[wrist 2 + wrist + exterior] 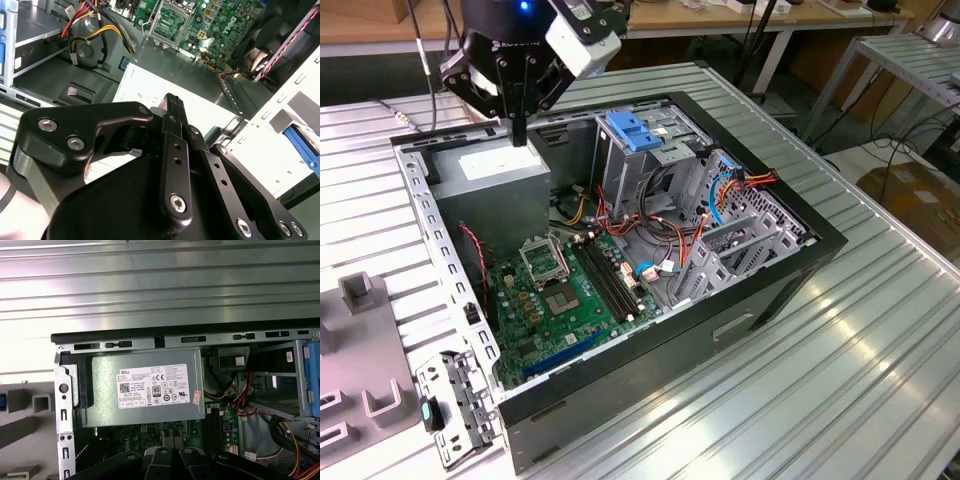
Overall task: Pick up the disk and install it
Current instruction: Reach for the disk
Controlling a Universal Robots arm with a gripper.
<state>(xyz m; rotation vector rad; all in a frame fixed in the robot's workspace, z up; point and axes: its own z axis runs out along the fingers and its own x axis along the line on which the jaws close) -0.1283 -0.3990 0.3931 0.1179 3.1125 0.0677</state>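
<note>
While reading the second wrist view, locate the disk (300,144) by its blue side rail, set among the pale holder blocks (292,107) on the worktop (880,380), outside the perforated side wall (420,200) of the open computer case (760,290). Body and label not discernible there; lying flat or standing on edge cannot be told. Note its position relative to the pincer (520,132): well apart, on the other side of that wall, toward the worktop edge at the exterior view's left. Find the pincer within the case outline, near the case corner closest to the worktop's far edge, directly above the grey power supply (500,175) and over its white sticker (155,386). Observe the fingertips (172,102) brought fully together, with no gap and nothing gripped. Contact between the tips and the sticker cannot be confirmed; treat as touching or just above. For reference inside the case, note a bare blue bracket (638,130) on top of the drive cage (620,175), beside the power supply and apart from the pincer, and the green motherboard (560,290) on the case floor, between the power supply and the case end nearest the worktop's near edge.
</note>
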